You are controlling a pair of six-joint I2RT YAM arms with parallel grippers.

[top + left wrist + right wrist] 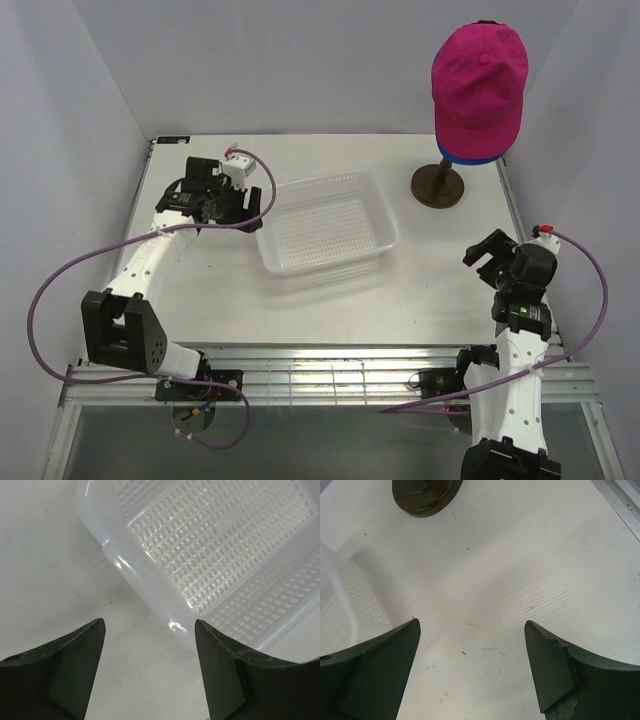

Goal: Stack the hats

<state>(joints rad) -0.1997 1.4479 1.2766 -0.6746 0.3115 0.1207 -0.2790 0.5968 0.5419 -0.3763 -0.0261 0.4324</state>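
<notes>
At the near edge, we see both arms bent at the elbow and reaching well above the white table [300, 310], the left gripper [255, 207] just beside the clear perforated tray [330, 268] and the right gripper [483, 250] well apart from it, both spread wide and holding nothing. Our left wrist view shows the tray's corner ahead of its fingertips, while the right wrist view shows bare tabletop and the brown stand base [425, 495]. Only the top view shows the hats: a magenta cap [480, 85] over a blue cap [465, 158], atop that stand, far right.
</notes>
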